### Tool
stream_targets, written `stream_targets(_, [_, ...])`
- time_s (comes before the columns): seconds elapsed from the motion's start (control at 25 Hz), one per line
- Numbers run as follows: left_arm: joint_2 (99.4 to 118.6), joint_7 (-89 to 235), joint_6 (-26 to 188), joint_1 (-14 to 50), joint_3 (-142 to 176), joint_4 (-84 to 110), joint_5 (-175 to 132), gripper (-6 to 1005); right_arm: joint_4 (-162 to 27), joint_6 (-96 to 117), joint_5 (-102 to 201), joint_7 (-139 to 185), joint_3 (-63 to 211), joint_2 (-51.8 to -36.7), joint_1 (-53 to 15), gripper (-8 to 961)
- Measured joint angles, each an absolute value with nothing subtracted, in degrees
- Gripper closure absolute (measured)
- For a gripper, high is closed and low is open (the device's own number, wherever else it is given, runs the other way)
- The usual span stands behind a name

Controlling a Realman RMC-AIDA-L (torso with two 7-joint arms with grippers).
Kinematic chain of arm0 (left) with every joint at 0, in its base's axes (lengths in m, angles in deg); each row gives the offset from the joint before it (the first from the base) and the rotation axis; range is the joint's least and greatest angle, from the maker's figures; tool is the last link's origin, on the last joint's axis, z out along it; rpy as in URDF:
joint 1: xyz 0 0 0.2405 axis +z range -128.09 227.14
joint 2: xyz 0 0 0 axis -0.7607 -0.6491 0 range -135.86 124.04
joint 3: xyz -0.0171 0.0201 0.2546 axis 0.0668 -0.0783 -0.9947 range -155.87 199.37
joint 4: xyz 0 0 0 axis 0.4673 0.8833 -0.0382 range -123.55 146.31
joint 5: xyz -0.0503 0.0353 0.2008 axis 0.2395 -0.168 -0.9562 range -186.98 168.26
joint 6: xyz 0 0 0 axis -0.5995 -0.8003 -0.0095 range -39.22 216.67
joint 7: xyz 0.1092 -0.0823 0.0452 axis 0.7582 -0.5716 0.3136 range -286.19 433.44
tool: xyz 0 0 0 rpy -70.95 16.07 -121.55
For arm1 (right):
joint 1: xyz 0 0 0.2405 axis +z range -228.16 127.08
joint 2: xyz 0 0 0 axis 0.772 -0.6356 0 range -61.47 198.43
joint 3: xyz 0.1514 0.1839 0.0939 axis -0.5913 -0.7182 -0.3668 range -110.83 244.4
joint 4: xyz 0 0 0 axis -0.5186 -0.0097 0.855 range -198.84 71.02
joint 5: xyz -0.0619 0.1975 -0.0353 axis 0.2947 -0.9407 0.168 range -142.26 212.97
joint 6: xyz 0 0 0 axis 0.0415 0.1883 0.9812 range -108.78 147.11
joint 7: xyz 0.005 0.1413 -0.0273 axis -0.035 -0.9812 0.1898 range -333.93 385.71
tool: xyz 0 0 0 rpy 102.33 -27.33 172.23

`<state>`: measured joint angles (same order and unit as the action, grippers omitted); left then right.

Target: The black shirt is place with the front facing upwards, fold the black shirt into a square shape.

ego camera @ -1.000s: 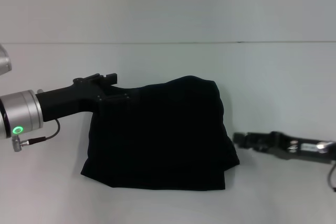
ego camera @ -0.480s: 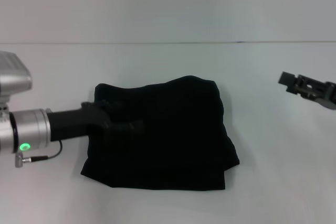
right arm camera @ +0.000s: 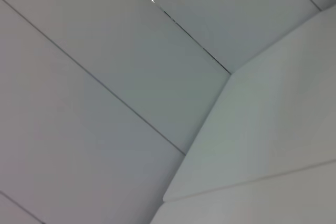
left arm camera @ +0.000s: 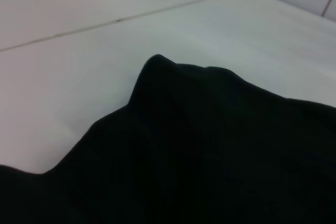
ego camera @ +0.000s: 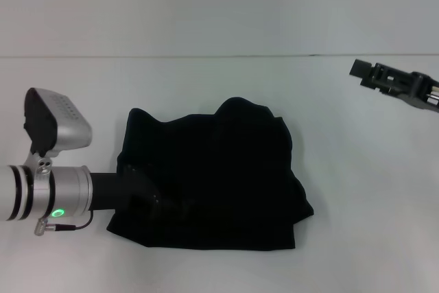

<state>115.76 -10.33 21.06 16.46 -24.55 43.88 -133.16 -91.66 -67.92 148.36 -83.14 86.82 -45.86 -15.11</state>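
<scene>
The left pincer (ego camera: 154, 197) lies on the folded black shirt (ego camera: 219, 176), grip unclear, and the right pincer (ego camera: 362, 70) hangs far off, grip unclear.

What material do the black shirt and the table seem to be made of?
The shirt looks like soft matte cloth, probably cotton knit: it lies in limp folds with a wavy edge and no shine. The table looks like a hard, smooth white board, perhaps laminate or painted, flat and with a faint sheen.
</scene>
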Motion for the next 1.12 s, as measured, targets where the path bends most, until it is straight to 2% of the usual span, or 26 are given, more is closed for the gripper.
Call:
stream_targets(0.36, [116.31,-9.33,11.42,17.09,-24.83,49.23,-130.3,77,-91.51,-66.56,146.94,-82.84,87.03,-45.44,-15.06,52])
stream_targets(0.88, [115.21,-4.23,7.38,15.12,-17.44,50.63,-113.81,75,-91.56,-71.85,142.93,-64.71,86.77,-45.6,-15.67,46])
stream_targets(1.12, [114.4,-7.1,6.51,15.1,-16.65,50.52,-109.86,74,-92.67,-74.71,142.06,-57.25,86.92,-44.9,-15.9,41])
